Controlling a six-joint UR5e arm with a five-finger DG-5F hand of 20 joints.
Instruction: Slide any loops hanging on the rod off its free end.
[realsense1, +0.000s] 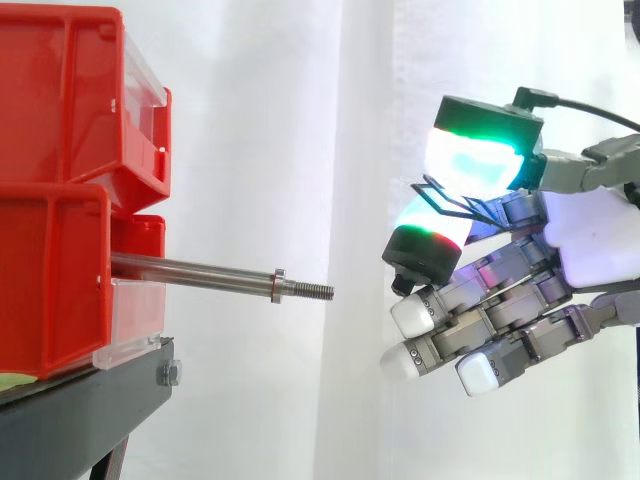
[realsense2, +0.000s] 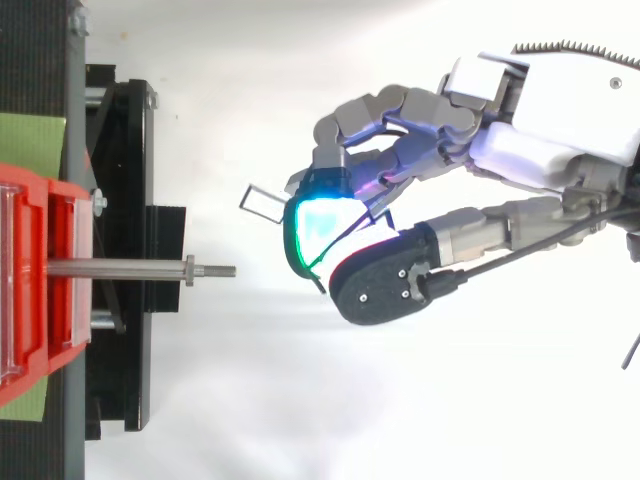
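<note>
From the side, the rod (realsense1: 200, 272) jutted rightward out of the red bins (realsense1: 60, 200) on the black stand (realsense1: 80, 425). The hand (realsense1: 590, 250) hung well to the right of the rod's threaded free end, with two glowing pads pinching a thin dark loop (realsense1: 447, 207). From above, the hand (realsense2: 540, 150) sat apart from the rod's tip, gripping the loop between those pads with its other fingers curled behind.

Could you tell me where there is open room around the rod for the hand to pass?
Open: the gap between the threaded free end of the rod and the hand, which pinches a thin black wire loop; likewise above and below the bare rod. Crowded: the rod's root, hemmed by the stacked red bins, with the black stand beneath.
</note>
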